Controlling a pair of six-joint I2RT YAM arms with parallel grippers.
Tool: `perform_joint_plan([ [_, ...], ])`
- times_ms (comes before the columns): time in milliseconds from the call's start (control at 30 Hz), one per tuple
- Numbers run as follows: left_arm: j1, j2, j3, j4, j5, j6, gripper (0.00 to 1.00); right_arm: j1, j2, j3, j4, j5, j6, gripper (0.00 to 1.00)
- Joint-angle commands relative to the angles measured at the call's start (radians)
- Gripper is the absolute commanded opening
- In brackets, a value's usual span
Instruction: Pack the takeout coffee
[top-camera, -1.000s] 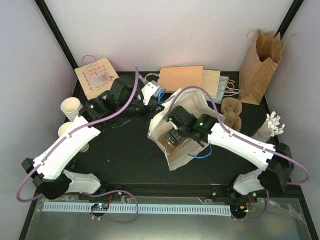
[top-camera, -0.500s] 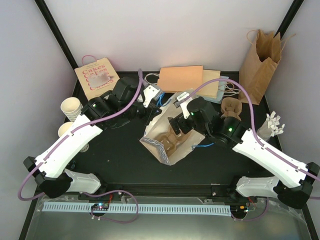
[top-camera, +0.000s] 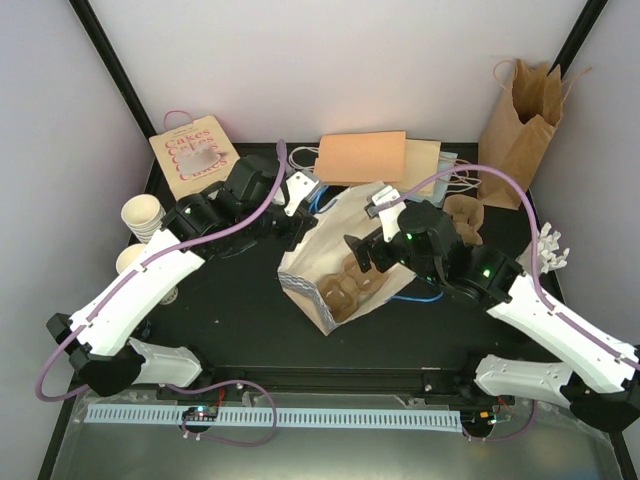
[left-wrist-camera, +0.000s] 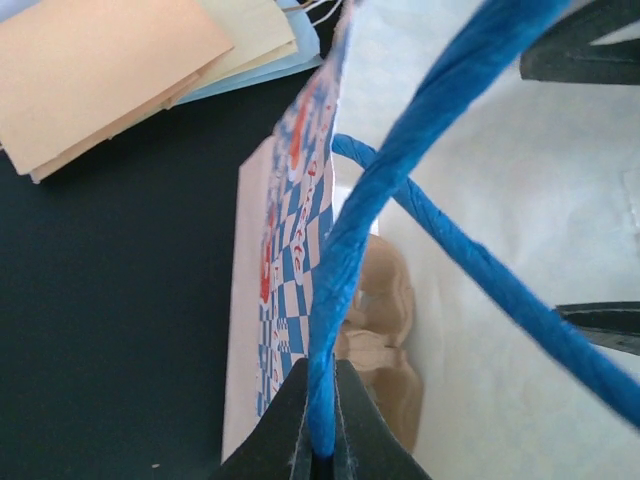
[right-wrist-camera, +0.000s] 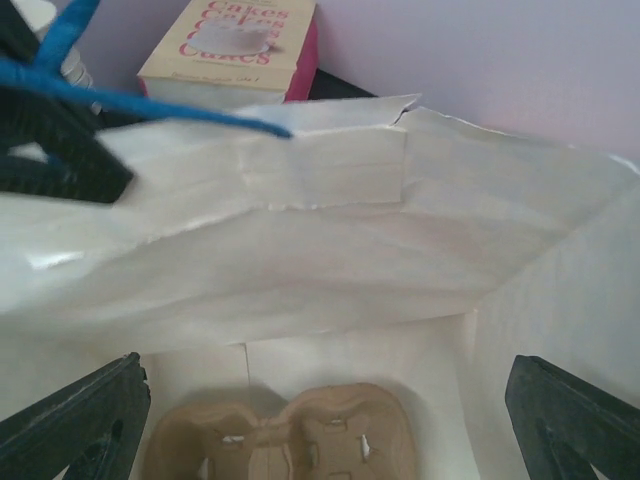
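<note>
Near edge: a slotted white rail (top-camera: 300, 416) is running across a grey metal ledge in front of the arm bases.
Table (top-camera: 230, 320): matte black and flat, it is carrying everything else.
White bag (right-wrist-camera: 330, 250): creased, slightly glossy paper with a blue and red checked panel; it is lying tilted at the middle of the table with its mouth gaping toward the right arm.
Carrier in bag (top-camera: 345, 285): moulded tan pulp with round cup wells, it is sitting at the bottom of the white bag.
Right gripper (right-wrist-camera: 322, 400): its black jaws are spreading wide at the bag's mouth, gripping nothing.
Left gripper (left-wrist-camera: 320, 400): it is pinching the bag's blue handle (left-wrist-camera: 400, 150), a twisted paper cord, with the jaws closed tight on it.
Paper cups (top-camera: 142, 214): cream, round-mouthed, they are standing at the table's left edge, well apart from the bag and outside it.
Ribbed white stack (top-camera: 545, 247): it is lying at the right edge; too small to tell what it is.
Second carrier (top-camera: 465, 222): the same tan pulp, resting just right of the bag.
Far side: a pink-lettered card bag (top-camera: 195, 155), flat orange paper bags (top-camera: 362, 157) and an upright brown paper bag (top-camera: 520, 120) are sitting along the back.
Room: pale, smooth walls are closing in the back and both sides, with black posts in the corners.
</note>
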Motion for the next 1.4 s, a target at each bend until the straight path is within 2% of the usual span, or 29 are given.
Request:
perform_joint_plan([
  [0,0.002,0.006,0.074,-0.044,-0.095,0.071,0.02,0.000,-0.059,-0.056,-0.026,-0.061,0.033,1.00],
  [133,0.001,0.017,0.098,-0.058,-0.191,0.109,0.02,0.000,-0.100,-0.127,-0.020,-0.090,0.040,1.00],
  [333,0.002,0.026,0.087,-0.038,-0.234,0.186,0.02,0.000,-0.138,-0.205,0.001,-0.131,0.056,1.00],
  [733,0.002,-0.039,-0.004,0.079,-0.167,0.224,0.02,0.001,-0.193,-0.284,0.117,-0.312,-0.029,0.94],
  [833,0.002,-0.057,-0.019,0.100,-0.151,0.221,0.02,0.001,-0.179,-0.281,0.176,-0.267,-0.028,0.94],
  [1033,0.001,-0.037,-0.005,0.084,-0.113,0.217,0.02,0.001,-0.108,-0.160,0.287,-0.073,0.005,0.94],
  [1367,0.001,-0.060,-0.034,0.078,-0.120,0.224,0.01,0.001,-0.068,-0.021,0.360,0.212,0.004,0.97],
])
